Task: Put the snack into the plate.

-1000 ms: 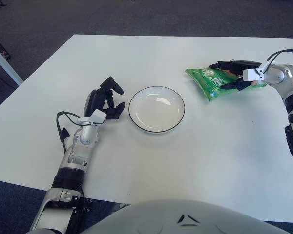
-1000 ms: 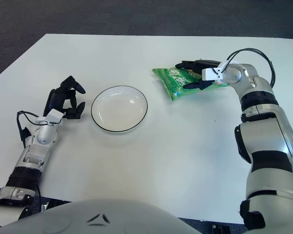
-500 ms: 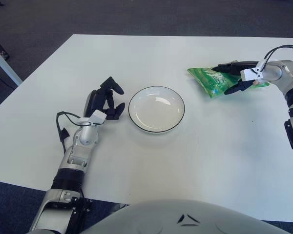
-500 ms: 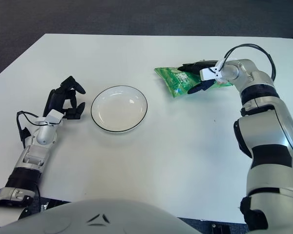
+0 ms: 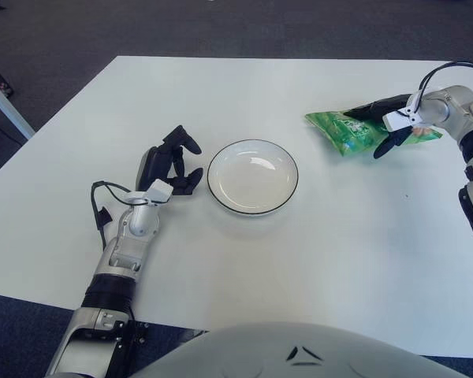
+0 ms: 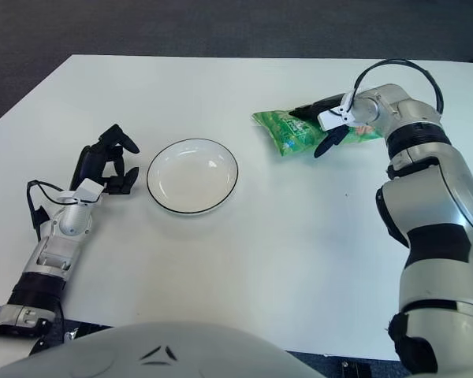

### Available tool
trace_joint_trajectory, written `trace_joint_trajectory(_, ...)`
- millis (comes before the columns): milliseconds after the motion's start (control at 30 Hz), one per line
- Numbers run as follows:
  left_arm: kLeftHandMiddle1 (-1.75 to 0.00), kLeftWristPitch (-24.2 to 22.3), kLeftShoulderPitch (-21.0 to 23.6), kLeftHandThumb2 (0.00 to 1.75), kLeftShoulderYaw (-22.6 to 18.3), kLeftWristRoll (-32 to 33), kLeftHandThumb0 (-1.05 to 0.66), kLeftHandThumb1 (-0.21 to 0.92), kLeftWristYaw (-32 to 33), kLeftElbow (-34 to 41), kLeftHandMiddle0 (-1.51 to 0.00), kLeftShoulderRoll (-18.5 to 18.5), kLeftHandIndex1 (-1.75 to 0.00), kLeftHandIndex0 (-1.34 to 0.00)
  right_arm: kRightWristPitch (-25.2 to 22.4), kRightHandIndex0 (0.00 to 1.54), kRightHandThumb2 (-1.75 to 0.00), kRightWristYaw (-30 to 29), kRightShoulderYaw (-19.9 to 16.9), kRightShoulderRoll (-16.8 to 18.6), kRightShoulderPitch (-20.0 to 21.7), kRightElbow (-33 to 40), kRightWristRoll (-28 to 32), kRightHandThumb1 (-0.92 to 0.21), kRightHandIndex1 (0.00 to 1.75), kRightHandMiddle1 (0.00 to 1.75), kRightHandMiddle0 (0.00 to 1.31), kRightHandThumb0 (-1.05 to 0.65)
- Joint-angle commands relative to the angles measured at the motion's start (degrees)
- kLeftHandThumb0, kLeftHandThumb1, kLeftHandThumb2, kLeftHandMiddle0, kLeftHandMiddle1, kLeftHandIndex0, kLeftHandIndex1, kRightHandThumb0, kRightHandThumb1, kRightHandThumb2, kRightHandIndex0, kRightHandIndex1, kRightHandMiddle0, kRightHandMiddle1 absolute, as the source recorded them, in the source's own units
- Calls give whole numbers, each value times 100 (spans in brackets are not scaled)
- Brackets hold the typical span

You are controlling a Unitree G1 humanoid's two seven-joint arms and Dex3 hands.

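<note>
A green snack bag [image 5: 348,132] lies flat on the white table, right of the plate. My right hand [image 5: 368,131] reaches over it from the right. Its dark fingers [image 5: 377,107] lie along the bag's far edge, and the thumb [image 5: 386,145] points down past the near edge, not closed on the bag. The white plate [image 5: 252,183] with a dark rim has nothing in it and stands at the table's middle, a little to the left of the bag. My left hand [image 5: 172,164] shows just left of the plate, fingers loosely bent and holding nothing.
The white table [image 5: 315,260] runs wide in front of and behind the plate. Its left edge slants down toward me, with dark carpet [image 5: 55,47] beyond it. A white table leg [image 5: 4,98] stands at the far left.
My right hand has turned and its wrist has shifted slightly left. The thumb has swung off the bag's face to beyond its near edge. The bag has crept slightly right. The left hand is unchanged.
</note>
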State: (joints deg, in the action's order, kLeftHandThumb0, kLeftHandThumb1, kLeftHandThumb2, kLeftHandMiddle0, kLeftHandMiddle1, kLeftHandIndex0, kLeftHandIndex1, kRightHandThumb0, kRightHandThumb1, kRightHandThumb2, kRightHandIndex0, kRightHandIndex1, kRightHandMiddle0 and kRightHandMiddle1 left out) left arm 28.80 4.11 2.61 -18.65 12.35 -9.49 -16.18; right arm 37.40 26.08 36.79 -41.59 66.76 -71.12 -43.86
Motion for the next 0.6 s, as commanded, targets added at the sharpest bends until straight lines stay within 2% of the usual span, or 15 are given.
trace_joint_trajectory(0,-175,-80,-806,122,188,-44,-46,39,80,-475,-119,330,-175,-55,-235,2,-22,-842,182,77,-386,-71,-341,-77,9,29,1,-90)
trace_joint_trajectory(33,-175,-82,-807,122,189,-39,-46,39,76,-472,-119,330,-175,-55,-269,2,-29,-1096,181,82,-424,-61,-365,-72,27,47,1,-85)
trace_joint_trajectory(67,-175,-90,-810,122,190,-33,-46,39,66,-460,-119,328,-175,-55,-323,1,-46,-1444,171,85,-473,-45,-388,-60,55,76,0,-77)
trace_joint_trajectory(100,-175,-101,-806,122,195,-33,-46,39,62,-455,-119,332,-175,-55,-361,1,-67,-1693,170,86,-503,-44,-409,-48,94,110,0,-63)
trace_joint_trajectory(133,-175,-113,-804,123,199,-33,-46,39,59,-449,-119,335,-175,-56,-408,0,-81,-2010,185,83,-537,-36,-464,-40,119,134,0,-54)
trace_joint_trajectory(167,-175,-121,-803,123,201,-33,-46,39,57,-446,-119,337,-175,-56,-439,0,-95,-2232,200,83,-557,-34,-507,-34,139,148,7,-43)
trace_joint_trajectory(200,-175,-125,-802,123,203,-42,-46,39,66,-441,-119,337,-175,-56,-500,0,-100,-2662,224,90,-614,-25,-578,-32,146,154,9,-39)
trace_joint_trajectory(233,-175,-131,-799,123,207,-50,-46,39,74,-437,-119,339,-175,-56,-542,19,-109,-2974,244,96,-652,-27,-629,-32,149,161,27,-25)
trace_joint_trajectory(267,-175,-128,-797,123,208,-57,-46,39,85,-433,-119,340,-175,-56,-607,25,-113,-3425,225,122,-727,-25,-647,-32,151,164,34,-20)
trace_joint_trajectory(333,-175,-114,-793,123,211,-58,-46,39,103,-439,-119,342,-175,-56,-693,56,-133,-4068,169,170,-841,-33,-652,-19,145,170,56,-8)
trace_joint_trajectory(433,-175,-89,-788,123,208,-71,-46,39,142,-451,-119,347,-175,-55,-753,75,-145,-4644,137,210,-918,-51,-661,-9,140,173,68,-2)
trace_joint_trajectory(567,-175,-88,-792,122,208,-90,-46,39,173,-448,-119,349,-175,-55,-890,90,-154,-5481,135,276,-1036,-72,-691,0,133,174,75,0)
